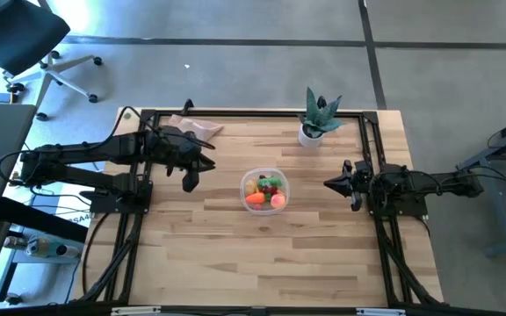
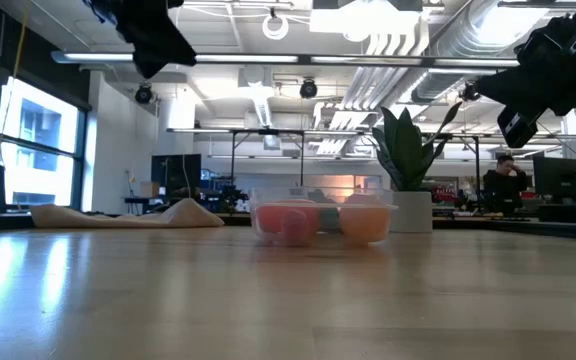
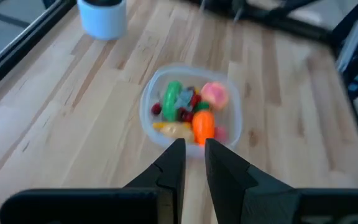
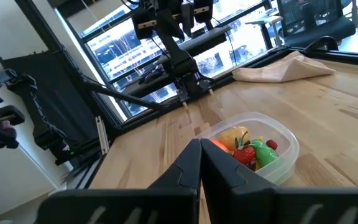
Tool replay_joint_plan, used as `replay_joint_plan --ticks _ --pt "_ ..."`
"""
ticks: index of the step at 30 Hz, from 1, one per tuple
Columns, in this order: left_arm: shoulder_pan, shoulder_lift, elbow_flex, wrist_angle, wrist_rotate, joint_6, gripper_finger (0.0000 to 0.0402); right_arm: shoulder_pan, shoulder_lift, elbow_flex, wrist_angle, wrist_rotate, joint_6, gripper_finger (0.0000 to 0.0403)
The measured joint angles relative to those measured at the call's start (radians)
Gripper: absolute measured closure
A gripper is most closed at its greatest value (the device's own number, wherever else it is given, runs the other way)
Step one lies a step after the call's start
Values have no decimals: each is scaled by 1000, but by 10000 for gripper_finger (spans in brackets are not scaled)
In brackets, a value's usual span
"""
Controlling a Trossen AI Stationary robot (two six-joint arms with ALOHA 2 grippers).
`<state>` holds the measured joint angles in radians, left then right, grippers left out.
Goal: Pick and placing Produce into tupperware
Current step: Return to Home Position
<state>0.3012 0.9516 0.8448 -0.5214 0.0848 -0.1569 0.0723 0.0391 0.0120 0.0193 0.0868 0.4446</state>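
Note:
The clear round tupperware (image 1: pixel 263 189) stands on its base at the middle of the wooden table. Inside it lie the produce pieces: an orange carrot (image 3: pixel 202 124), a green pepper (image 3: pixel 171 98), a pink-orange ball (image 3: pixel 215 93), a yellow piece (image 3: pixel 173 129) and a red strawberry (image 4: pixel 244 155). My left gripper (image 1: pixel 189 183) hangs in the air to the left of the tupperware, tipped down toward it. Its fingers (image 3: pixel 194 149) are shut but for a narrow slit, with nothing between them. My right gripper (image 1: pixel 327 184) waits level to the right of the tupperware, shut and holding nothing (image 4: pixel 201 146).
A spiky green plant in a white pot (image 1: pixel 316 123) stands at the far right of the table. A beige cloth (image 1: pixel 196 127) lies at the far left. Black frame rails (image 1: pixel 235 112) run along the table's edges. A person (image 2: pixel 508 175) sits far off in the room.

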Motion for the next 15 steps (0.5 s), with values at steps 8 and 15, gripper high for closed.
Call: replay_joint_plan --ticks 8,15 --pt "0 0 0 27 42 -102 350 0 0 0 0 0 0 402" --pt "1 -5 -8 44 17 -287 350 0 0 0 0 0 0 402"
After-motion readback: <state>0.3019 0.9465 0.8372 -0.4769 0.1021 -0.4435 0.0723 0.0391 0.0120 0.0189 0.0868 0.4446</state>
